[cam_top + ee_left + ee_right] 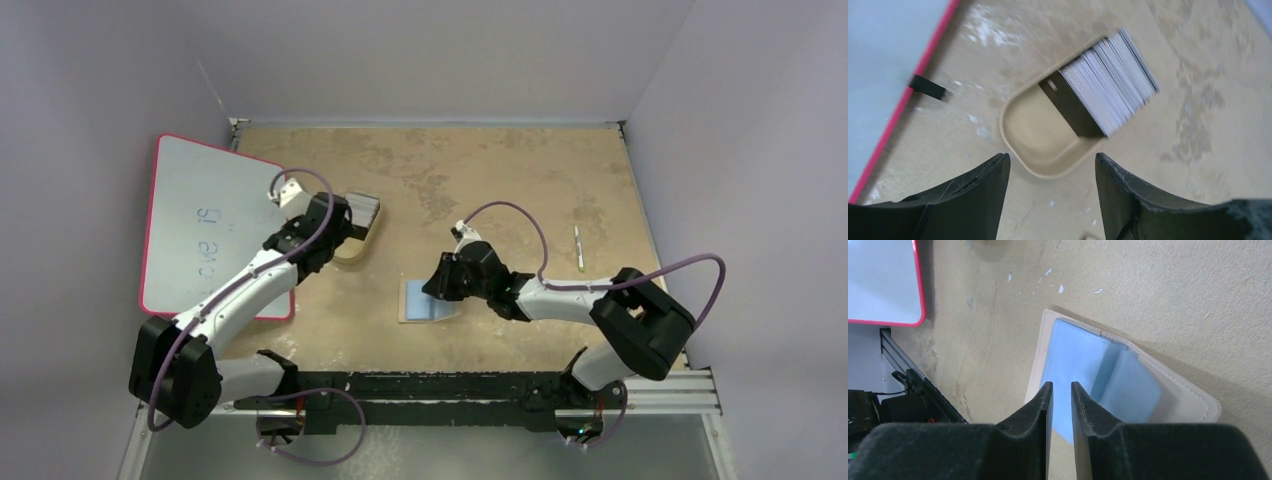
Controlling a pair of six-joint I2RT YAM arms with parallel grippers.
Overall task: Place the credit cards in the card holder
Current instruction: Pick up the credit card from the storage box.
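Lying under right gripper [1062, 395]: card holder [1088, 370]

Worn, matt, blotchy tan table [480, 170]. Smooth cream plastic rounded tray [1035, 135] with faint sheen. Thin stacked grey-white plastic cards [1108, 85]. Beige stitched leather-like wallet [1193, 400], glossy blue-grey inner pockets. Matt black textured jaws. Glossy pink-framed whiteboard [200, 215].

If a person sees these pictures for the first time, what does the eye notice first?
First, the pink-framed whiteboard at the table's left edge. Then the stack of credit cards leaning in a yellow tray before the open left gripper, and the card holder lying open under the right gripper.
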